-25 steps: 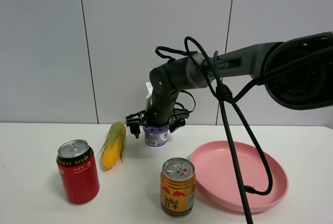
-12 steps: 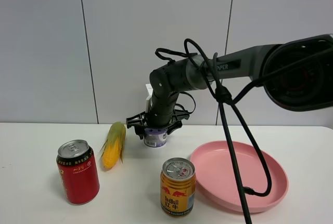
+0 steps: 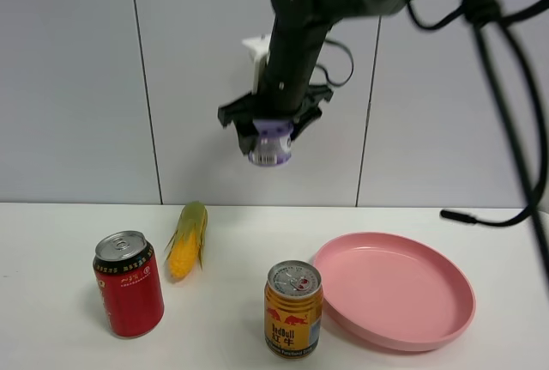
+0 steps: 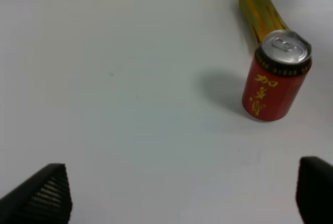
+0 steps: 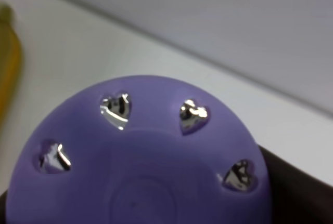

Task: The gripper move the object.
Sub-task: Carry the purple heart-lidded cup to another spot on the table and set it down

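My right gripper [image 3: 269, 134] is shut on the small round container [image 3: 269, 148] with the purple lid and barcode label. It holds it high in the air above the table, over the space between the corn and the pink plate. In the right wrist view the purple lid [image 5: 140, 167] with heart-shaped holes fills much of the lower picture. My left gripper [image 4: 182, 195] is open and empty; only its two black fingertips [image 4: 44, 195] show above bare table, near the red can [image 4: 276, 81]. The left arm is out of the high view.
On the white table stand a red can [image 3: 129, 282] at the left, a gold Red Bull can [image 3: 293, 307] at the front middle, and a pink plate [image 3: 446, 297] at the right. A corn cob [image 3: 187, 238] lies behind the red can. Black cables hang at the right.
My right gripper has lifted the purple-lidded container from the table surface up high into the air. The cans, corn and plate have not moved.
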Motion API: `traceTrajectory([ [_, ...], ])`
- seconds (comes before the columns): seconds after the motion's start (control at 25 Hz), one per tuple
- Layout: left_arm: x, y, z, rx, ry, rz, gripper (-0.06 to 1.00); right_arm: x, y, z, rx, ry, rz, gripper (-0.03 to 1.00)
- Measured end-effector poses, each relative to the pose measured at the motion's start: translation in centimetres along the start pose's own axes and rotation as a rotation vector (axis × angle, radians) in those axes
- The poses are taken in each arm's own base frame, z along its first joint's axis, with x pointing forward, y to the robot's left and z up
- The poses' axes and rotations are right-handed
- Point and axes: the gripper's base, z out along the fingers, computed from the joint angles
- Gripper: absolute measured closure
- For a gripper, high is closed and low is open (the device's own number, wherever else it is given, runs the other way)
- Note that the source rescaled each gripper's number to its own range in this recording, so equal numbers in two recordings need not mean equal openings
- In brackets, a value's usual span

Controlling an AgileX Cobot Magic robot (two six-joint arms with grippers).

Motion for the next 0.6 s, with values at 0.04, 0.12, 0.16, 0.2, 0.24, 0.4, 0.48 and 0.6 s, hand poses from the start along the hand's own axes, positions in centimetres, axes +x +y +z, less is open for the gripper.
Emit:
traceTrajectory([
  [0.04, 0.0, 0.0, 0.0, 0.000, 0.000, 0.000, -0.06, -0.5, -0.3, -2.1, -0.002, -0.020, 0.001, 0.97],
  [0.12, 0.0, 0.0, 0.0, -0.001, 0.000, 0.000, -0.06, -1.0, -0.9, -5.7, 0.002, -0.040, -0.002, 0.97],
  [0.16, 0.0, 0.0, 0.0, -0.001, 0.000, 0.000, -0.06, -1.1, -1.2, -7.5, 0.005, -0.040, 0.001, 0.97],
  [0.2, 0.0, 0.0, 0.0, -0.001, 0.000, 0.000, -0.06, -1.1, -1.5, -9.1, 0.011, -0.035, 0.001, 0.97],
  [0.24, 0.0, 0.0, 0.0, -0.001, 0.000, 0.000, -0.06, -0.9, -1.7, -10.4, 0.018, -0.020, -0.003, 0.97],
  [0.4, 0.0, 0.0, 0.0, -0.001, 0.000, 0.000, -0.06, -0.6, -2.8, -14.8, 0.066, -0.030, -0.023, 0.97],
  [0.48, 0.0, 0.0, 0.0, -0.001, 0.000, 0.000, -0.06, -0.2, -3.4, -16.1, 0.102, -0.041, -0.032, 0.97],
  [0.6, 0.0, 0.0, 0.0, -0.001, 0.000, 0.000, -0.06, 1.2, -3.9, -17.0, 0.136, -0.011, -0.037, 0.97],
])
